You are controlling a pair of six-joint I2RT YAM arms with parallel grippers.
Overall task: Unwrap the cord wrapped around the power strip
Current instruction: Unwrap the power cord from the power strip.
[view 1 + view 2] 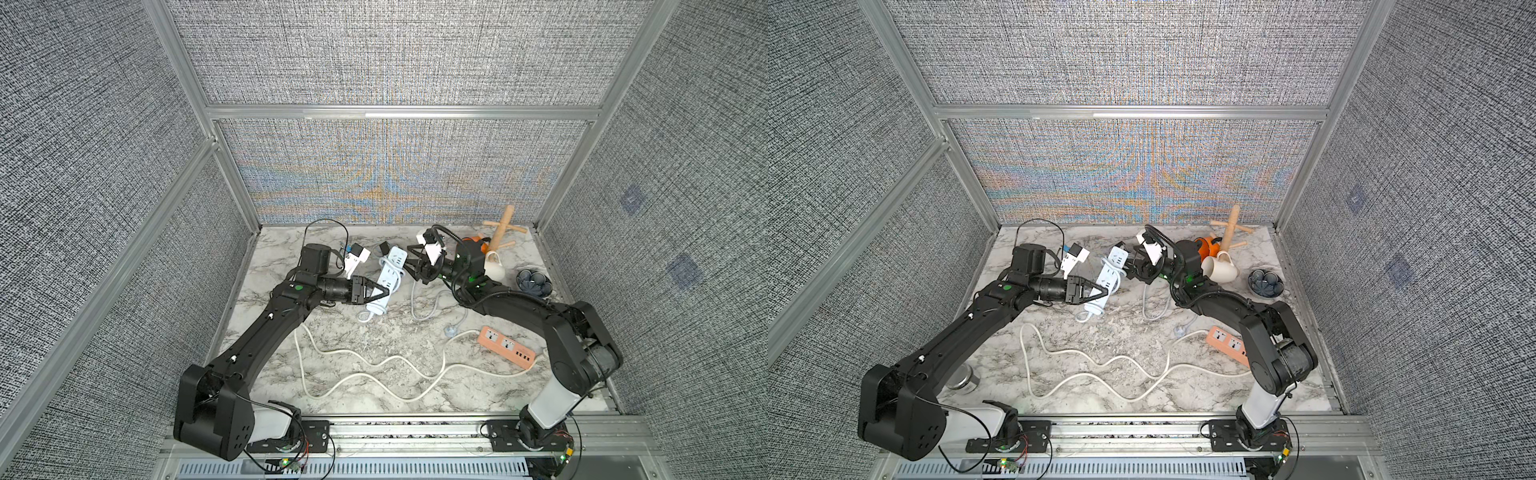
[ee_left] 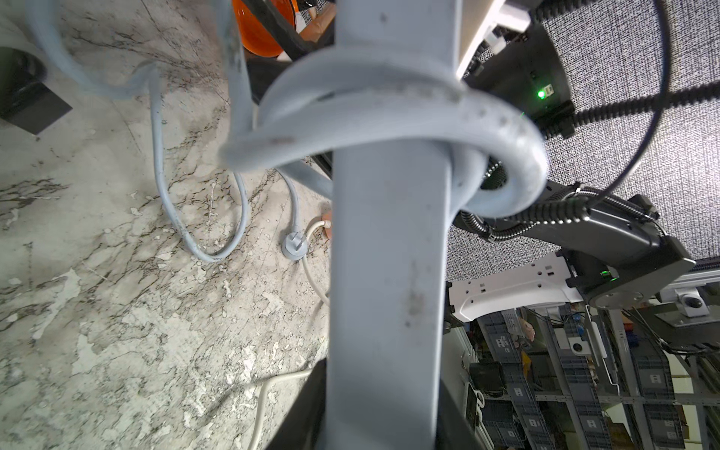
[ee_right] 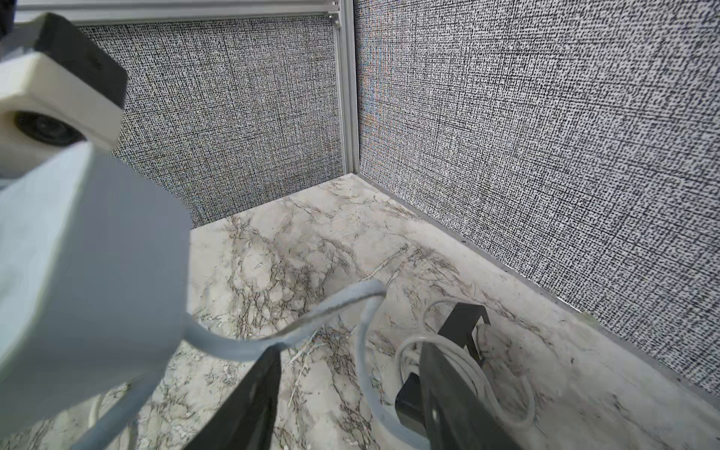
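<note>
- The hard power strip (image 1: 388, 279) is gripped by the left fingers (image 1: 376, 285).
- The right fingers (image 3: 241, 405) are seen open.
- The soft, bendy cord (image 2: 389, 117) is best pinched at its loop.

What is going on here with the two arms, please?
The left gripper is shut on the middle of the power strip. The cord is looped around the strip in a couple of turns, and its free length and plug lie on the table. The right gripper is open beside the strip, with a stretch of cord between its jaws, not yet gripped.
</note>
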